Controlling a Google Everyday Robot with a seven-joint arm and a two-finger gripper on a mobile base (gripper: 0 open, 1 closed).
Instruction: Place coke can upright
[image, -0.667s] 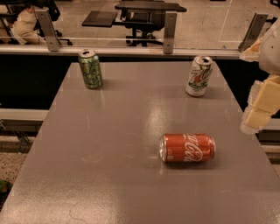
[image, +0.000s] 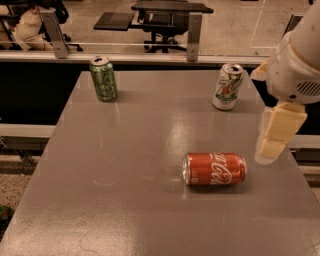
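The coke can (image: 215, 169) is red with white script and lies on its side on the grey table (image: 125, 165), right of centre, with its silver top facing left. My gripper (image: 274, 137) is cream-coloured and hangs from the white arm at the right edge of the view. It hovers just to the right of the can and slightly above it, without touching it. It holds nothing.
A green patterned can (image: 103, 78) stands upright at the table's back left. A white can with red and green lettering (image: 227, 86) stands upright at the back right. A rail with metal posts (image: 194, 35) runs behind the table, with office chairs beyond it.
My gripper has moved left and a little down, closer to the coke can. The cans have not moved.
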